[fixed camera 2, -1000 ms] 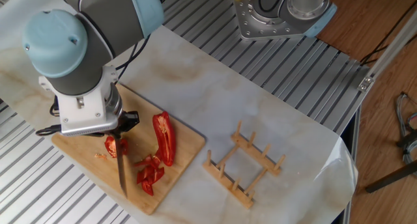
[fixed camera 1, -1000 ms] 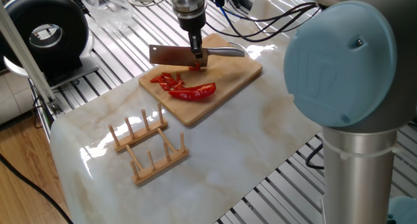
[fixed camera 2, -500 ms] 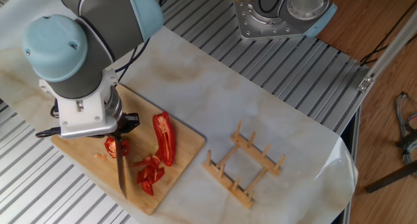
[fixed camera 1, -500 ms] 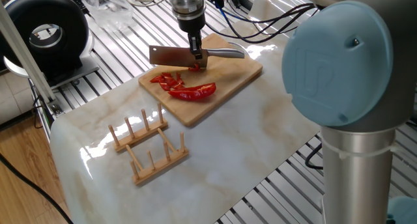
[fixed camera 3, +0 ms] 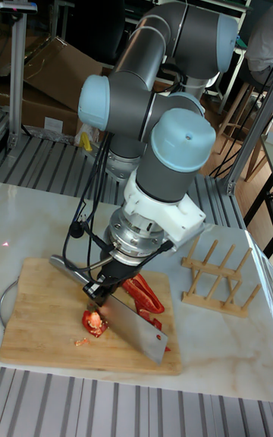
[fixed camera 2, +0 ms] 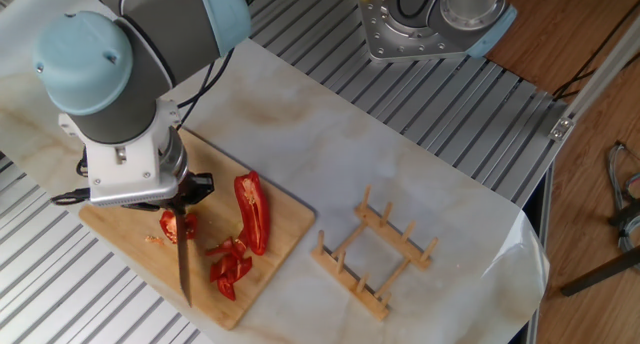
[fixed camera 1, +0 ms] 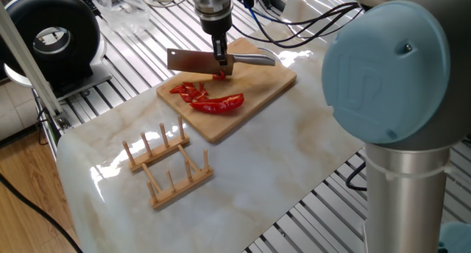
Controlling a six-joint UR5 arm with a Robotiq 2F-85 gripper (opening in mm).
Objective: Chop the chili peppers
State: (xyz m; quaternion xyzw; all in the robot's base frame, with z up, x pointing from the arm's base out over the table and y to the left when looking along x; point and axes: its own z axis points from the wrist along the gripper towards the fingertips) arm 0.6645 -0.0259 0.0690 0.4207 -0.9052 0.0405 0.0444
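Marble-patterned tabletop (fixed camera 1: 280, 165) sits on a slatted metal bench, with a wooden board (fixed camera 1: 257, 87) as the landmark near its far edge in one fixed view. On the board lie the chili peppers (fixed camera 1: 217, 104): one long curved red half toward the table's middle, a cluster of cut red bits beside it, and a separate red chunk (fixed camera 2: 172, 225) under the arm's wrist. The gripper (fixed camera 1: 221, 60) comes straight down over the board and is clamped on the blade of a cleaver (fixed camera 1: 193, 60), fingers closed tight around it. The cleaver's blade is edge-down, held just above the board, between the red chunk and the cut bits in the other fixed view. Off the board, toward the table's opposite end, stands a wooden peg rack (fixed camera 1: 168, 166), well apart from the peppers.
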